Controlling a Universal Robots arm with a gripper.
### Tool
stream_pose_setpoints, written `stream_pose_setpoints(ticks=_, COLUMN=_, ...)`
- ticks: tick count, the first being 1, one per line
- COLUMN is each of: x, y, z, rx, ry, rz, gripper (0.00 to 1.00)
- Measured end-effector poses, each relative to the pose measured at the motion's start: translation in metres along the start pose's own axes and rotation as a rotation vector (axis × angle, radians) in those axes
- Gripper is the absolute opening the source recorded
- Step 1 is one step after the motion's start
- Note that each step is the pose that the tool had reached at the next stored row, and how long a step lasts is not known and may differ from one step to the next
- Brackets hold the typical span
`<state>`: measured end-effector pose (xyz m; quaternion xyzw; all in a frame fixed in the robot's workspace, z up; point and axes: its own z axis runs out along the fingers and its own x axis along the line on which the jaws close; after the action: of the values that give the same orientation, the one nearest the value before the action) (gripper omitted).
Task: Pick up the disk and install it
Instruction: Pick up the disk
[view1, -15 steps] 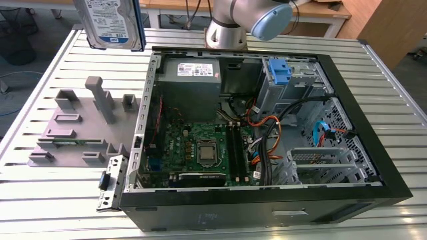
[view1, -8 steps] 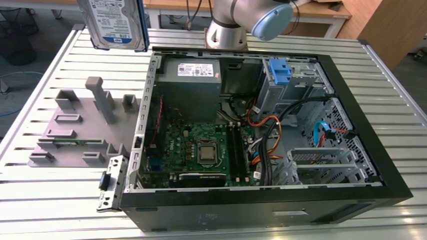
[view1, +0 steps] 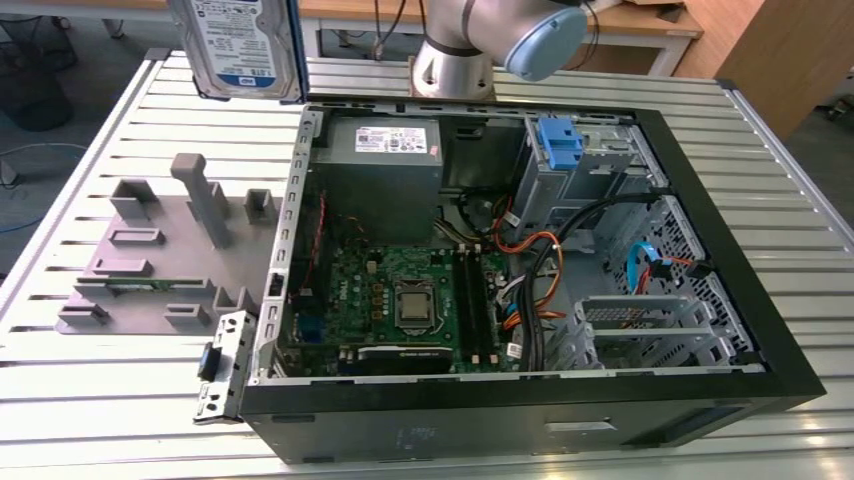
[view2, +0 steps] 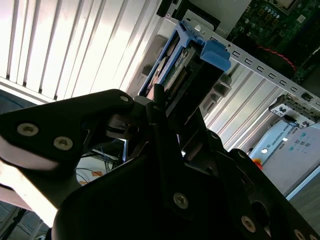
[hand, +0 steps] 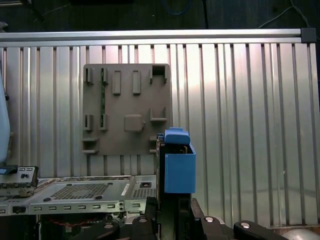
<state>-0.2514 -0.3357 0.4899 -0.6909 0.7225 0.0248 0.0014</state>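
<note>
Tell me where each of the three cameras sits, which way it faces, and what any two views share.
Exterior view: off the arm, above, looking down into the open computer case on the slatted table; the arm shows.
First wrist view: on the arm, looking down past the gripper at the grey fixture plate.
Second wrist view: on the arm, looking along the gripper's black body toward the disk it holds.
Shared: all three show the disk and the case.

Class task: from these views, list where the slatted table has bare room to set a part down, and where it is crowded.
In the exterior view, the table is bare between the grey fixture plate and its near edge, and between that plate and its far edge. Crowded: inside the computer case, among cables.
</note>
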Motion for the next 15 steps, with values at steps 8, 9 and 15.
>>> stream_pose_setpoints(ticks=8, x=-0.0006, y=-0.0136, z=-0.0004, rx=-0.0001, ry=0.0, rz=0.0, gripper=0.35)
stream_pose_setpoints(ticks=9, x=-0.0007, y=-0.0154, z=-0.0005, rx=0.0, ry=0.0001, rz=0.0, gripper=0.35)
stream_pose_setpoints(ticks=15, x=-0.0011, y=-0.0245, z=-0.0007, rx=0.0, ry=0.0, rz=0.0, gripper=0.35)
